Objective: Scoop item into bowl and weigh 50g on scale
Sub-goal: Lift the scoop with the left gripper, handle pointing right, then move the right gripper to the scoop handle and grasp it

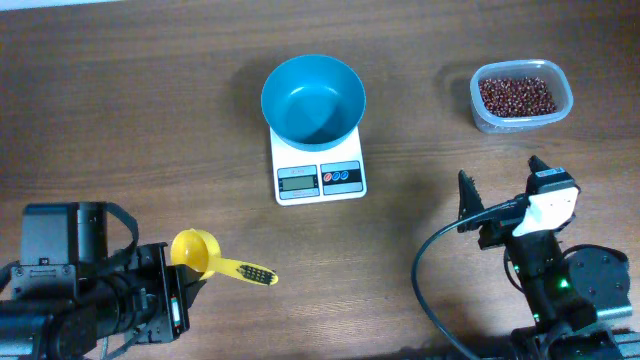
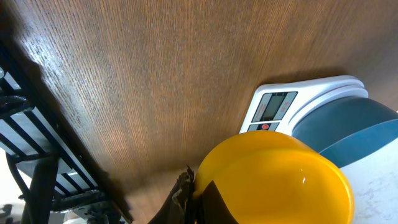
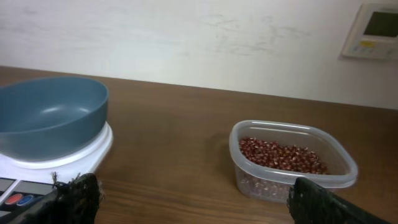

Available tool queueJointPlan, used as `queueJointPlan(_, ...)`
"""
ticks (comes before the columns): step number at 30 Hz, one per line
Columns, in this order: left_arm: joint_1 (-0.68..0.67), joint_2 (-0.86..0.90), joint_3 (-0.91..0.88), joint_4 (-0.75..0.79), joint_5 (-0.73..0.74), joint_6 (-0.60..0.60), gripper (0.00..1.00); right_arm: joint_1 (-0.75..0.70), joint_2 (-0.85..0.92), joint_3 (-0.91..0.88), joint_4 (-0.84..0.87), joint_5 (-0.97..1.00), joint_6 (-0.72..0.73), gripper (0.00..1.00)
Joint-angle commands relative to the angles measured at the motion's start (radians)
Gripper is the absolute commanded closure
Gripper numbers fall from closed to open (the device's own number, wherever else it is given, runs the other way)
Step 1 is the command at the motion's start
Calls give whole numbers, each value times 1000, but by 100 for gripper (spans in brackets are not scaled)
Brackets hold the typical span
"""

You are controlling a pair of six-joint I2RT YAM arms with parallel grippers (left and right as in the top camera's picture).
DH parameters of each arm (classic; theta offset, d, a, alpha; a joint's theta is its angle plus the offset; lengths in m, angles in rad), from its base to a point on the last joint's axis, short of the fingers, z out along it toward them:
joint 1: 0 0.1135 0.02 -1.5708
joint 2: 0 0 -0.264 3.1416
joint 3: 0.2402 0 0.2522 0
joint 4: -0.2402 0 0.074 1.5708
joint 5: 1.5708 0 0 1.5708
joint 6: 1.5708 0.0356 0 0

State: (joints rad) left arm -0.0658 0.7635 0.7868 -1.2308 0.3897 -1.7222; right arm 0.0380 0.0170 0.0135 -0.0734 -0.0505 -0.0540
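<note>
The teal-blue bowl [image 1: 313, 97] stands empty on the white scale [image 1: 320, 178] at the table's middle back. The item, reddish-brown beans [image 1: 515, 94], fills a clear tub [image 1: 561, 78] at the back right. A yellow scoop [image 1: 195, 250] is at the front left with its handle pointing right. My left gripper [image 1: 186, 283] is shut, its tips right against the scoop's cup [image 2: 273, 174]. It has a grip on the scoop. My right gripper [image 1: 500, 185] stands wide open over bare table, in front of the beans [image 3: 280, 155], with nothing between its fingers.
In the right wrist view the bowl [image 3: 50, 115] on the scale [image 3: 93, 146] is to the left and the tub [image 3: 273, 186] to the right, with bare wood between. A wall runs behind the table. A black frame [image 2: 37, 155] shows at the left wrist view's edge.
</note>
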Motion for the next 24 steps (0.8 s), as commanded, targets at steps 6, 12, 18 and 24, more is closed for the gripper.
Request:
queueJointPlan(6, 3, -4, 7, -2, 7, -23, 100, -6, -2, -8, 26, -454, 613, 1)
queueJointPlan(12, 3, -4, 7, -2, 7, -23, 100, -6, -2, -8, -10, -963, 911, 1)
queueJointPlan(18, 3, -4, 7, -2, 7, -24, 100, -6, -2, -8, -24, -1166, 1417, 1)
queueJointPlan(24, 3, -4, 7, -1, 7, -24, 100, -6, -2, -8, -23, -953, 1334, 1)
